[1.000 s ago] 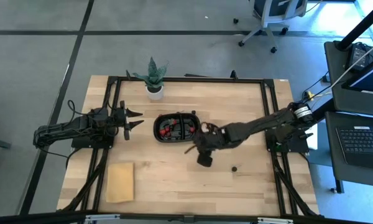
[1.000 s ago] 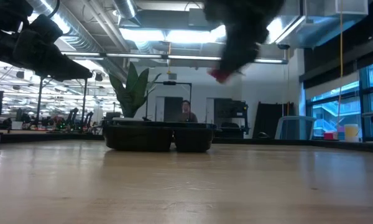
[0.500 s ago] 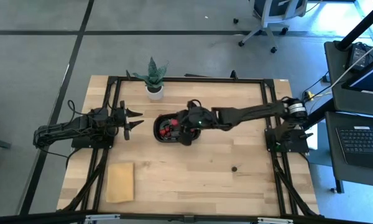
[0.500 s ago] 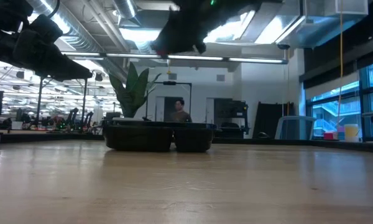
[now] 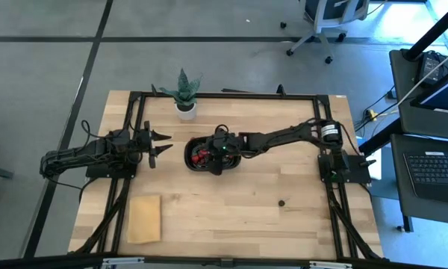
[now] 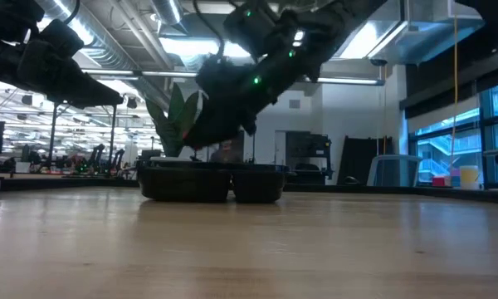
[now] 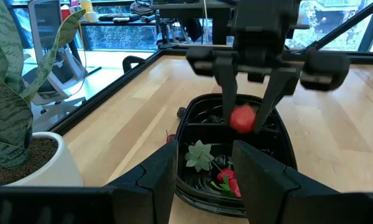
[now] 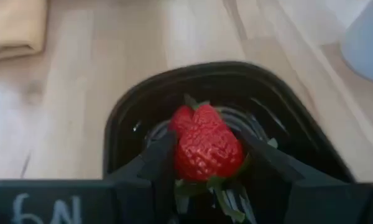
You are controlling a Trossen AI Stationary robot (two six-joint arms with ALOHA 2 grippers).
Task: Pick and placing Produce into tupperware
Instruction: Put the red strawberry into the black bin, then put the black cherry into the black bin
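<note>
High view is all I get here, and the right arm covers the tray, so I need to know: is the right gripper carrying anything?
Observer: Yes. The right gripper is shut on a strawberry, pinched between its two fingers.
Operator: Is it over the tray already?
Observer: The right wrist view shows the black tray directly beneath the berry, which hangs above it, not yet set down.
Operator: Anything already in the tray?
Observer: The left wrist view shows red strawberry pieces and a green leafy top in the compartment nearest the left gripper.
Operator: And the left gripper?
Observer: Open, holding nothing, parked beside the tray.
</note>
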